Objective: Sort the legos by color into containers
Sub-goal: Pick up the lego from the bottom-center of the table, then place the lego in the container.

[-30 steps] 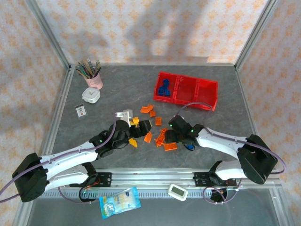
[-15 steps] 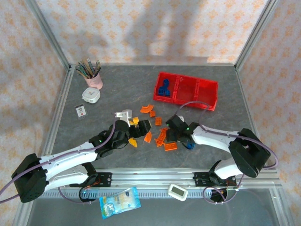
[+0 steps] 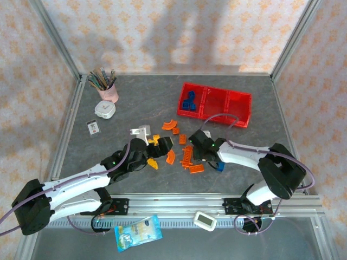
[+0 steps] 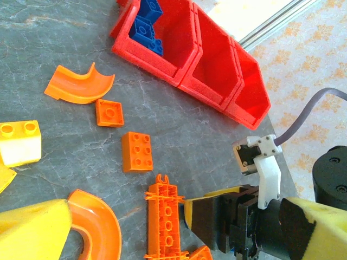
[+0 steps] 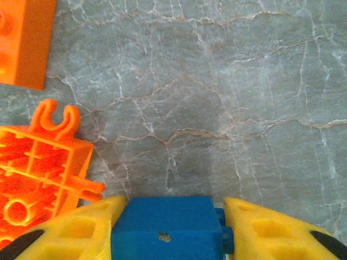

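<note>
Now, table [image 3: 135, 103]: grey marbled top; the loose work sits near the middle, the tray at far right.
tray [image 3: 238, 105]: red, three compartments, long axis running left to right, right end slightly nearer. The left compartment [image 3: 195, 93] holds blue bricks [image 4: 146, 21]; the middle and right ones look bare.
left gripper [image 4: 176, 216]: spread wide, nothing held, tilted and well above the table.
right gripper [image 5: 171, 216]: low over the table, both yellow fingers [image 5: 81, 230] against the sides of one blue brick; we read this as a grip.
loose legos [image 4: 136, 151]: orange pieces scattered between the two grippers. An orange lattice plate [image 5: 38, 168] lies just beside the right gripper, on its left.
blue brick [image 5: 165, 230]: between the right fingers, to the right of the orange scatter. We cannot tell whether it rests on the table or is just lifted.
bearing to the tray: the left compartment lies far and slightly left of the held brick, and the right arm is nearer the tray. We judge the next move to be reopening the right gripper near the table.
</note>
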Controlling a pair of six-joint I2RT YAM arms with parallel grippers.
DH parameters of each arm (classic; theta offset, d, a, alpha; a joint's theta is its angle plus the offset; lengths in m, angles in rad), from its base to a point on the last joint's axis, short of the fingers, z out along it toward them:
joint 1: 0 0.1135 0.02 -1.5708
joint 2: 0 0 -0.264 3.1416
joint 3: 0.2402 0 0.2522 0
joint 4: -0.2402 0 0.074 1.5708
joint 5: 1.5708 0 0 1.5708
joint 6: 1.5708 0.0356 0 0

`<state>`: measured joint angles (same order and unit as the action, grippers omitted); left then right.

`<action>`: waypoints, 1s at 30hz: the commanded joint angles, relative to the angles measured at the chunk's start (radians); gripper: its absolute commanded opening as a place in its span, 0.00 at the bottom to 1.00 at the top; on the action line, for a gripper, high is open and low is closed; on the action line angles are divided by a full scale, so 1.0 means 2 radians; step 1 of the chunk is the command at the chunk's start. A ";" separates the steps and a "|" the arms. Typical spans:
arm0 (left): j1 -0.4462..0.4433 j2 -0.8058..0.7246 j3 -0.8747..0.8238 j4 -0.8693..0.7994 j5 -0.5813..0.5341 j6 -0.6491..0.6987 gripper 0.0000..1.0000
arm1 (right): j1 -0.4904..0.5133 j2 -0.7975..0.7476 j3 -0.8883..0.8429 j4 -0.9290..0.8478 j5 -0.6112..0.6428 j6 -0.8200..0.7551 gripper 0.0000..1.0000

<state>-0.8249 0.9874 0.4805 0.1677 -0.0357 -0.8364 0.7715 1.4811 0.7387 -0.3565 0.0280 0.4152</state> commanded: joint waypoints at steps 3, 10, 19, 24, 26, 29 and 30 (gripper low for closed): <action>-0.002 -0.004 0.006 -0.012 -0.014 0.022 0.99 | -0.014 -0.027 0.042 -0.028 0.031 -0.005 0.41; 0.015 0.007 0.027 -0.007 -0.040 0.034 0.99 | -0.068 -0.005 0.120 0.002 0.021 -0.036 0.41; 0.065 0.029 0.045 0.012 -0.017 0.048 0.99 | -0.133 0.110 0.277 0.037 0.025 -0.064 0.41; 0.086 0.055 0.055 0.022 0.003 0.054 0.99 | -0.159 0.194 0.360 0.042 0.015 -0.077 0.41; 0.092 0.066 0.057 0.031 0.008 0.055 0.99 | -0.164 0.225 0.389 0.044 0.010 -0.086 0.41; 0.099 0.081 0.062 0.042 0.017 0.052 0.99 | -0.166 0.265 0.437 0.037 0.007 -0.098 0.41; 0.100 0.085 0.063 0.045 0.018 0.052 0.99 | -0.166 0.276 0.448 0.040 0.007 -0.101 0.41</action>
<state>-0.6342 1.1423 0.5709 0.2012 -0.0269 -0.7502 0.4362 1.9961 1.5692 -0.2794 0.0372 0.2550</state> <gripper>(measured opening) 0.992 0.417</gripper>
